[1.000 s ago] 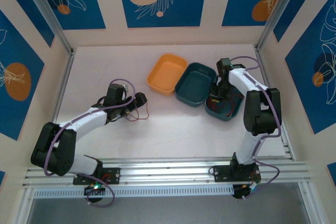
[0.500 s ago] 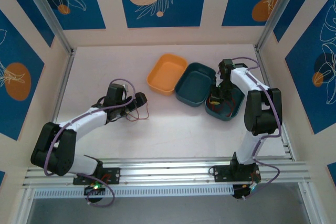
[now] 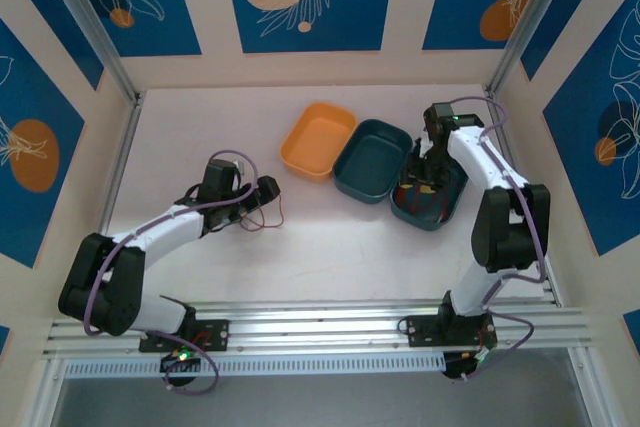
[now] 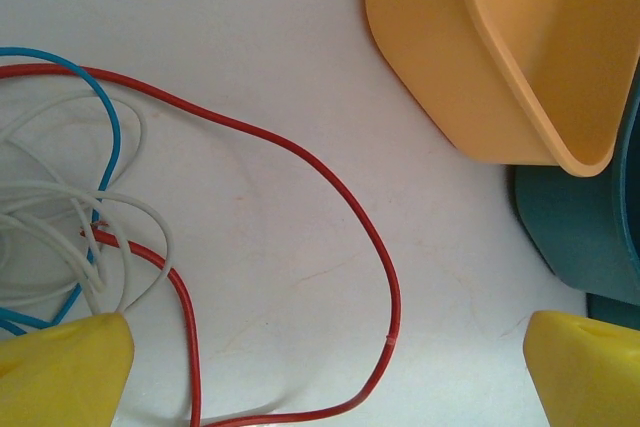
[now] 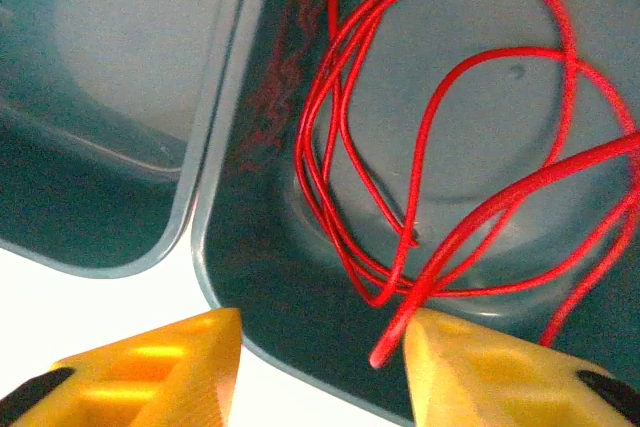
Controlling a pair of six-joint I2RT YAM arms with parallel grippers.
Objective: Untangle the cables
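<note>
Seemingly mid-sorting: left pincer [image 4: 320,377] gapes wide and empty beside tangled cables [image 4: 112,142] on the desk [image 4: 280,67]; right pincer [image 5: 320,367], half open, empty, hovers over red cables [image 5: 500,204] in the teal tray [image 5: 250,277]; next needs one strand pinched

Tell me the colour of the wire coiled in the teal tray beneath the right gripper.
The wire is red; clearest in the right wrist view.
</note>
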